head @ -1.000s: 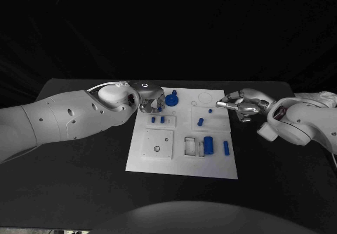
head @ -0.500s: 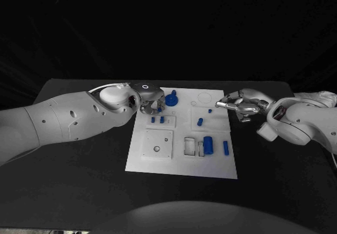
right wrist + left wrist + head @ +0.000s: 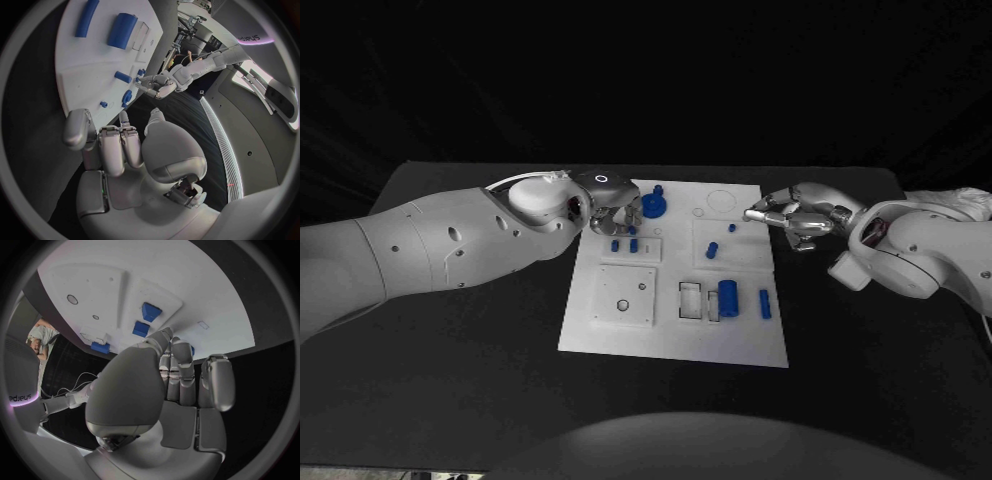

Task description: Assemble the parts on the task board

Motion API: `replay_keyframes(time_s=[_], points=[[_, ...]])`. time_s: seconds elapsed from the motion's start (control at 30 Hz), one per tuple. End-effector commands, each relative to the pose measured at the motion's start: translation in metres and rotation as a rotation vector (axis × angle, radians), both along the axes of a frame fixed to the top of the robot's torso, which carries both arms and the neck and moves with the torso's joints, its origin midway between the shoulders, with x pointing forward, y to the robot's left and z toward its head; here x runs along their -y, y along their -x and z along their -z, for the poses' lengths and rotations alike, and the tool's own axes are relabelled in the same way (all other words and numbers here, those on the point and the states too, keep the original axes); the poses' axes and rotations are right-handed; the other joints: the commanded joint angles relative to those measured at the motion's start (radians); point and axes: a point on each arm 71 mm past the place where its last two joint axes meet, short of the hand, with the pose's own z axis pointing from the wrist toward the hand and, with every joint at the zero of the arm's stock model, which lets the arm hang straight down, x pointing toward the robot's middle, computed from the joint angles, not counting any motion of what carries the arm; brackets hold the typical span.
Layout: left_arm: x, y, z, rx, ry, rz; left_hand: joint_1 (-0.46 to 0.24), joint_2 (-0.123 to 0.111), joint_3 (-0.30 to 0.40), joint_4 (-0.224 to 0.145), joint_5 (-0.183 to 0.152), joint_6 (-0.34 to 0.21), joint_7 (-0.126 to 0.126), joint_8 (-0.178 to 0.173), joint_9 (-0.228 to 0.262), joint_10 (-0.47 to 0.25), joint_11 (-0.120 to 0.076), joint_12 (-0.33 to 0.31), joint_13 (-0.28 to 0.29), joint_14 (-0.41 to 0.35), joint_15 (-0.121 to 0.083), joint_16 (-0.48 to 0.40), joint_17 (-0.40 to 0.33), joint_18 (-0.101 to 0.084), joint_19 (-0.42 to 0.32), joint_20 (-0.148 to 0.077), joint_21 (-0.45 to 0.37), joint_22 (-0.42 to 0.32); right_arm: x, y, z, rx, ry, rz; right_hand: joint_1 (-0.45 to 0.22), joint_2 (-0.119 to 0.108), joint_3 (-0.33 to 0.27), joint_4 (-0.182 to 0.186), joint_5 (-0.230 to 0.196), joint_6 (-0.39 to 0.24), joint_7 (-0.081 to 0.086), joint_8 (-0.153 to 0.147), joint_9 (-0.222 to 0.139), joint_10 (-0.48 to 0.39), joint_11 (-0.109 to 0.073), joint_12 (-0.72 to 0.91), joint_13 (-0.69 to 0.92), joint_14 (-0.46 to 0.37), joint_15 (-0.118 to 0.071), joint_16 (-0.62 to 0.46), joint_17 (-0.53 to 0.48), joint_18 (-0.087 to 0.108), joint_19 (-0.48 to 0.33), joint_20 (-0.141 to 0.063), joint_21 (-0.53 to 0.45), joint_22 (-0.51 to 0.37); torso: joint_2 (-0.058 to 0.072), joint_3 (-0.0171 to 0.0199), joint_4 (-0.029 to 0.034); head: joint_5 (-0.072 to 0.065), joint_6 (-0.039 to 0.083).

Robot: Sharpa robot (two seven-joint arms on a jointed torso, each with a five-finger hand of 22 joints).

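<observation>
We are seeing a matt white plastic task board (image 3: 675, 330), glossy blue parts (image 3: 727, 294), a matt black table (image 3: 473, 340).

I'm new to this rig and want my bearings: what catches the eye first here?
The white task board in the middle of the black table, dotted with small blue parts. At its far end the left hand hovers by a blue gear-like part, while the right hand hangs, fingers curled, at the board's opposite far corner.

White rounded arms with dark screw holes — silver hands (image 3: 615, 205), grey palms.
</observation>
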Motion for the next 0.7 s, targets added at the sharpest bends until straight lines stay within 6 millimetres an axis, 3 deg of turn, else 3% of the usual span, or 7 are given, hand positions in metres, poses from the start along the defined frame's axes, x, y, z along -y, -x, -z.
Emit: replay_keyframes(time_s=[0.03, 0.43, 0.7], points=[[0.0006, -0.0006, -0.0002, 0.007, -0.001, -0.011, -0.001, 0.000, 0.007, 0.002, 0.005, -0.019, -0.002, -0.012, -0.005, -0.008, -0.001, -0.009, -0.003, -0.011, 0.001, -0.008, -0.009, -0.003, 0.025, 0.003, -0.009, 0.205, -0.0010, 0.0011, 0.0011, -0.011, 0.004, -0.015, -0.002, 0.009, -0.005, -0.001, 0.005, 0.006, 0.001, 0.006, -0.002, 0.002, -0.002, -0.003, 0.192, 0.004, 0.007, -0.002, 0.149, 0.008, -0.007, -0.001, -0.004, 0.141, 0.000, 0.0001, 0.0000, 0.000, 0.000], [-0.0016, -0.0025, 0.0018, -0.004, -0.019, -0.041, -0.007, 0.001, 0.009, 0.006, 0.004, -0.027, -0.002, -0.012, -0.007, -0.016, 0.002, -0.018, -0.006, -0.018, 0.003, -0.018, -0.025, -0.001, 0.021, 0.004, -0.017, 0.203, -0.0005, 0.0016, 0.0010, -0.012, 0.005, -0.014, -0.002, 0.009, -0.005, -0.001, 0.005, 0.006, 0.001, 0.006, -0.002, 0.002, -0.002, -0.003, 0.192, 0.004, 0.007, -0.002, 0.149, 0.008, -0.007, -0.001, -0.004, 0.141, 0.000, -0.0001, 0.0001, 0.002, 0.000], [-0.0016, -0.0002, -0.0053, 0.070, 0.044, 0.003, -0.002, -0.012, 0.014, 0.000, 0.002, -0.041, -0.005, -0.013, -0.010, -0.058, 0.001, -0.042, -0.014, -0.018, 0.003, -0.018, -0.023, -0.002, 0.021, 0.005, -0.017, 0.203, -0.0002, 0.0016, 0.0002, -0.002, 0.001, -0.012, -0.001, 0.009, -0.005, -0.001, 0.005, 0.006, 0.002, 0.006, -0.002, -0.002, -0.002, -0.006, 0.190, 0.002, 0.007, -0.004, 0.147, 0.008, -0.009, -0.001, -0.006, 0.140, 0.000, -0.0005, 0.0000, 0.003, 0.000]])
